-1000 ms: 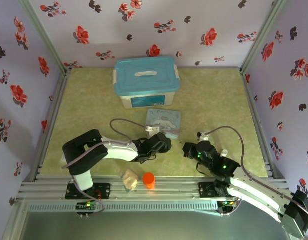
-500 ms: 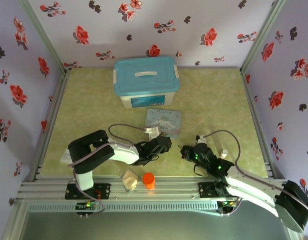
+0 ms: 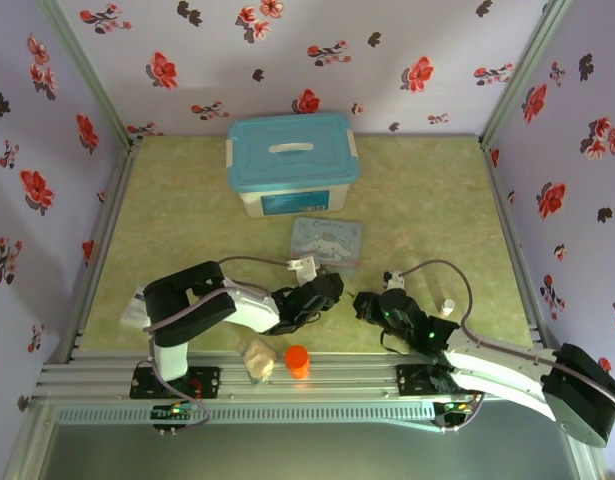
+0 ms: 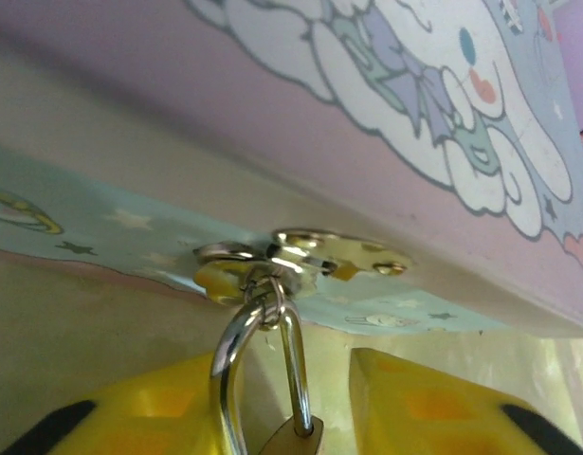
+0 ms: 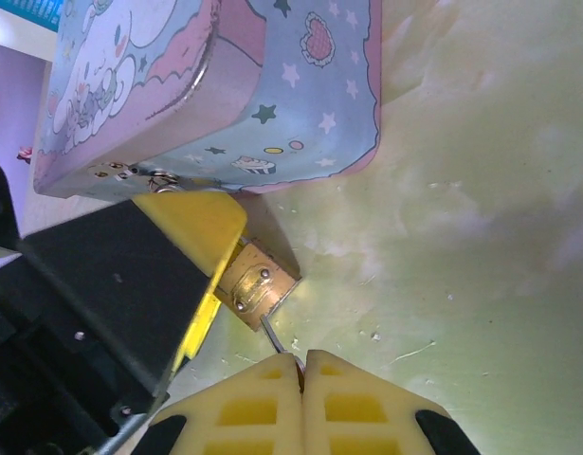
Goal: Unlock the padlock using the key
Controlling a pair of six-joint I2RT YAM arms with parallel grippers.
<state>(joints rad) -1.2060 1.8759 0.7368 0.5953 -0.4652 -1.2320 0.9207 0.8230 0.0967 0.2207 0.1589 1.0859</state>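
Right hand [image 5: 300, 358], advanced leftward, pinches thin dark-grey key [image 5: 272, 336] under brass-gold padlock [image 5: 258, 289]. Left hand [image 4: 289, 379] flanks padlock, grip indeterminate. Cartoon-printed tin [image 5: 225, 85], hasp holding the shackle, stands directly behind.

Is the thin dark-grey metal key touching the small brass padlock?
Touching. Right wrist view: the thin dark-grey key, pinched in the shut right gripper, meets the small brass padlock at its near face, no gap.

I get soft, even overhead light; the shackle of the padlock [image 4: 225, 379] glints, and the close foreground is blurred (wrist views especially).
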